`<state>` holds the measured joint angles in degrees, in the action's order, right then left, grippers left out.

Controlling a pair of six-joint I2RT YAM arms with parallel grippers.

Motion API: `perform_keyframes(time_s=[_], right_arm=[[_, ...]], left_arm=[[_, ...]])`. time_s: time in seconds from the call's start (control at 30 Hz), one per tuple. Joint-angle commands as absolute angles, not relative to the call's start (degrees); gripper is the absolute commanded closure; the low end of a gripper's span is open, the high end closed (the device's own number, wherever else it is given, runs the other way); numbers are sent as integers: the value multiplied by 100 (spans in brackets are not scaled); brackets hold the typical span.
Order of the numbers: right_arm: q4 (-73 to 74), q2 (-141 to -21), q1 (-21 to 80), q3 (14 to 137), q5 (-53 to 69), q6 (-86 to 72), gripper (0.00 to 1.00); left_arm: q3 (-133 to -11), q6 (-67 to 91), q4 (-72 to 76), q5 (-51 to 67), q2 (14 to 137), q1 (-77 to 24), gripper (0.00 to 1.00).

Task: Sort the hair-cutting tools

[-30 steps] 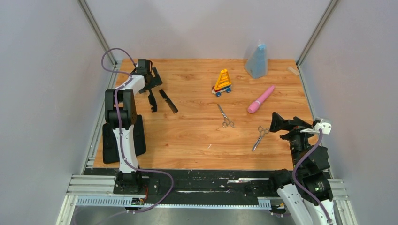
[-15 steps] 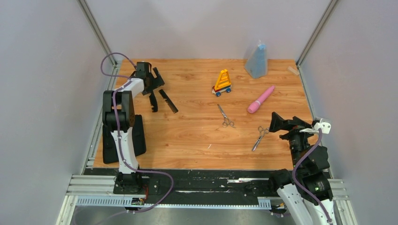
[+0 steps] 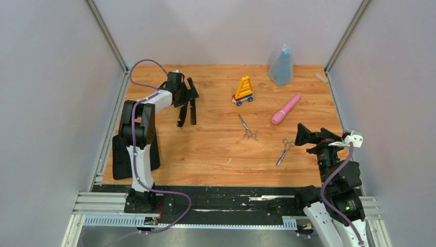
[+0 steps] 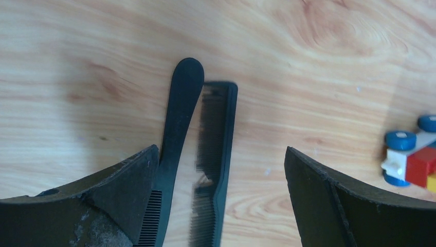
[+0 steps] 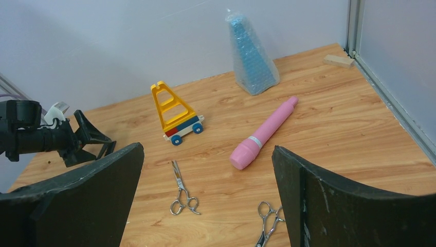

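Two black combs lie side by side on the wooden table, the handled comb [image 3: 181, 117] [image 4: 177, 123] and the straight comb [image 3: 193, 112] [image 4: 218, 154]. My left gripper [image 3: 187, 95] [image 4: 221, 150] hangs open just over them. Its left finger [image 4: 113, 195] overlaps the handled comb's edge, and the straight comb lies between the jaws. Two silver scissors rest further right, one [image 3: 248, 128] [image 5: 181, 193] mid-table, the other [image 3: 284, 151] [image 5: 268, 226] just in front of my right gripper [image 3: 302, 134] [image 5: 206, 148], which is open and empty.
A pink wand [image 3: 286, 109] [image 5: 263, 133] lies at the right. A yellow wheeled toy [image 3: 243, 90] [image 5: 175, 113] and a blue bubble-wrapped cone [image 3: 282, 67] stand at the back. A small wooden block [image 3: 321, 77] sits in the far right corner.
My left arm has swung right from the back-left corner. Both combs have shifted right with it and now lie nearly parallel. The right arm has not moved.
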<state>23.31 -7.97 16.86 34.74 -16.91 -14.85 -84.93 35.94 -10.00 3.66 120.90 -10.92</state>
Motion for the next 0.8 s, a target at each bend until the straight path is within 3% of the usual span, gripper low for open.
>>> perform_keyframes(time_s=[0.0,0.77], right_arm=[[2151,-695,1751,3472,-1613,-1406,0],[2154,-563,1774,3480,-1547,-1393,0]], left_arm=[[-7976,4027,-1372,760,12130,-1481,0],[-7464,5021,-541,1257,11935,-3897,0]])
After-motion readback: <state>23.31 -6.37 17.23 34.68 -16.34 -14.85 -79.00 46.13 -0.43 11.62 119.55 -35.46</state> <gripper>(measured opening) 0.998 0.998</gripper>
